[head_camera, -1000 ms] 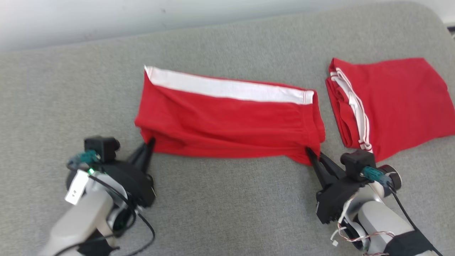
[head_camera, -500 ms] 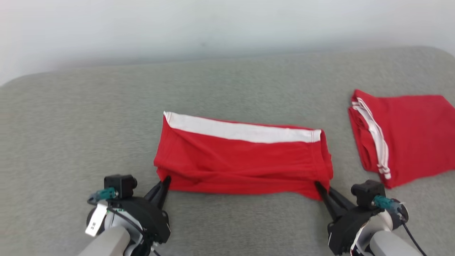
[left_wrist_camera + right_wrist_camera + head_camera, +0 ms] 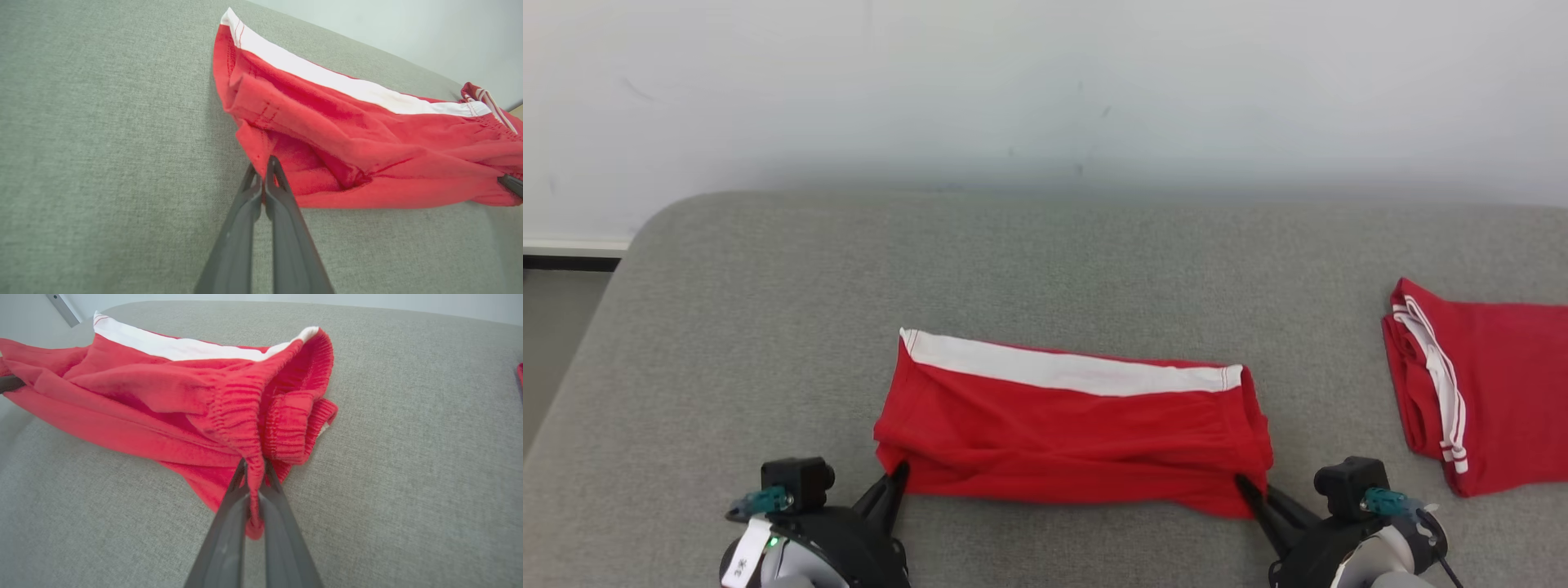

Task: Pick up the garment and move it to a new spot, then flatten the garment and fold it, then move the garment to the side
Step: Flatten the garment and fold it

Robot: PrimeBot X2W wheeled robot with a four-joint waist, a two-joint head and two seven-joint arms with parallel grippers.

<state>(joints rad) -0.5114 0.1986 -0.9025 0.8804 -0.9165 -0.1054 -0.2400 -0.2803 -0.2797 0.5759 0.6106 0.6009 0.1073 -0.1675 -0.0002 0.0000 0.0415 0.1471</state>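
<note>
On the grey surface (image 3: 768, 327), toward its near side, the red shorts (image 3: 1070, 429) lie folded, light and limp, their near corners pinched by the closed left end effector (image 3: 898, 475) and right end effector (image 3: 1245, 487), the ribbed waistband (image 3: 286, 428) probably giving the firmer hold.

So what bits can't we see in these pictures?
- Second garment: head view, the right edge cuts it off.
- Shorts: the lower layers, hidden under the folded top layer.
- Left gripper: left wrist view, how much cloth it pinches; the shut fingers cover that.
- Right gripper: head view, its arm is cut off by the bottom edge.
</note>
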